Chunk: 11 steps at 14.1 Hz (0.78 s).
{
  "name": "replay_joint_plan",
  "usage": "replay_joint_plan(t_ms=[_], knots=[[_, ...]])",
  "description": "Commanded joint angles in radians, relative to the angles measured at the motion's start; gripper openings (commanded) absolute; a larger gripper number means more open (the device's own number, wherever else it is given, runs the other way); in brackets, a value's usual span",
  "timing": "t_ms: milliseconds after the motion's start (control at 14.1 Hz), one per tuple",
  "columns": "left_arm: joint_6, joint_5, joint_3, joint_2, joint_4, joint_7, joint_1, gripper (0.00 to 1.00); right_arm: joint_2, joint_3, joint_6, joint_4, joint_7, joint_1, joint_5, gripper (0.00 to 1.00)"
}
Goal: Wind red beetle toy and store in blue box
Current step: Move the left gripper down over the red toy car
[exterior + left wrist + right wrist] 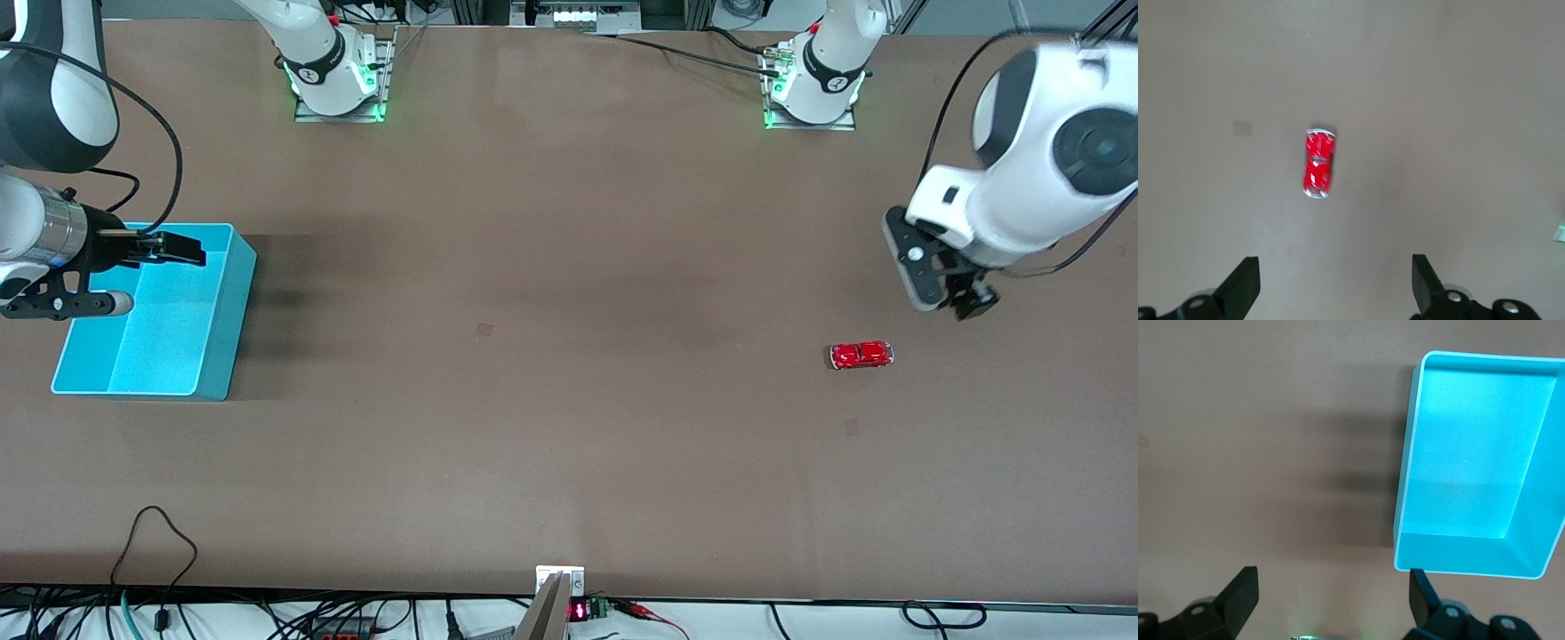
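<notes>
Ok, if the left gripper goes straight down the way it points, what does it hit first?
Probably bare table: the open left gripper points down just short of the toy, though depth is unclear.

High front camera faces the arms; wrist cameras look down on table (569, 356) closer up.

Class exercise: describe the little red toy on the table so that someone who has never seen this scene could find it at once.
Start at the brown table and go to the left arm's end, away from the blue box. The left gripper hangs open in the air there, and the red beetle toy lies on the bare tabletop nearby. It is the only red, glossy thing on the table: a tiny rounded car with silvery ends.
</notes>
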Motion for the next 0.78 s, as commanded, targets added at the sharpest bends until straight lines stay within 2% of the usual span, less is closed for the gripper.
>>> replay_joint_plan(t_ms=[0,355,568,710], knots=[[0.202,0.01,-0.007,0.064,-0.091,0.1,0.075,1.0,0.019,0.001,-0.007,0.01,-0.004,0.001,0.003,1.0],[0.487,0.011,-0.007,0.214,-0.169,0.215,0.129,1.0,0.025,0.001,-0.008,0.009,-0.007,-0.002,-0.002,1.0],[0.578,0.011,-0.013,0.296,-0.172,0.214,0.152,1.0,0.025,0.001,-0.01,0.009,-0.011,-0.002,-0.003,1.0],[0.589,0.01,-0.015,0.328,-0.177,0.214,0.155,1.0,0.025,0.001,-0.01,0.01,-0.013,0.001,-0.009,1.0]])
